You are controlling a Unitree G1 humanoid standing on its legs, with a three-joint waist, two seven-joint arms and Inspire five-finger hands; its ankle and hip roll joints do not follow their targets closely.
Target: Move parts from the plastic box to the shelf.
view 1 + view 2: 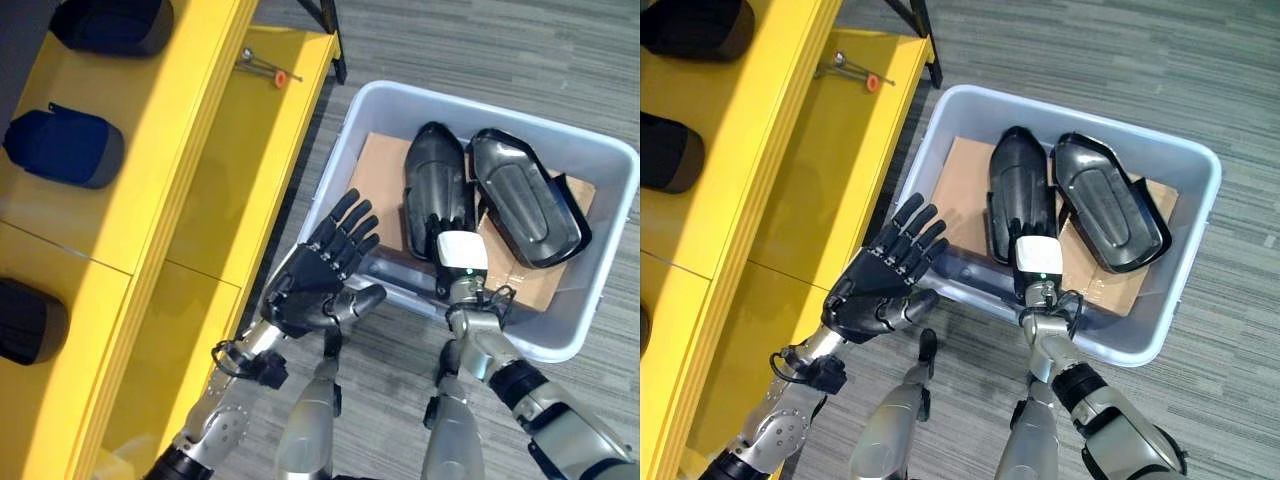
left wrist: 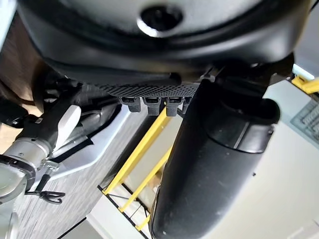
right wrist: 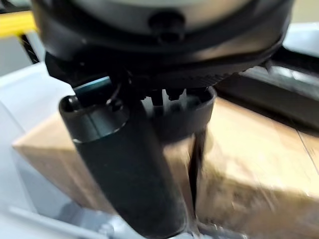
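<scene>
A grey-white plastic box (image 1: 340,150) stands on the floor to the right of a yellow shelf (image 1: 180,170). Two glossy black shell parts (image 1: 435,175) (image 1: 525,195) lie side by side on cardboard (image 1: 385,165) inside the box. My right hand (image 1: 462,255), marked by its white cover, reaches over the box's near wall to the near end of the left part; its fingers are hidden there. In the right wrist view its thumb (image 3: 124,164) stretches over the cardboard (image 3: 249,144). My left hand (image 1: 310,280) hovers open and holds nothing, between the shelf and the box's near-left rim.
Three dark rounded parts (image 1: 110,25) (image 1: 65,148) (image 1: 30,320) sit along the shelf's upper level. A small metal tool with an orange tip (image 1: 262,66) lies on the lower level. Grey striped floor surrounds the box.
</scene>
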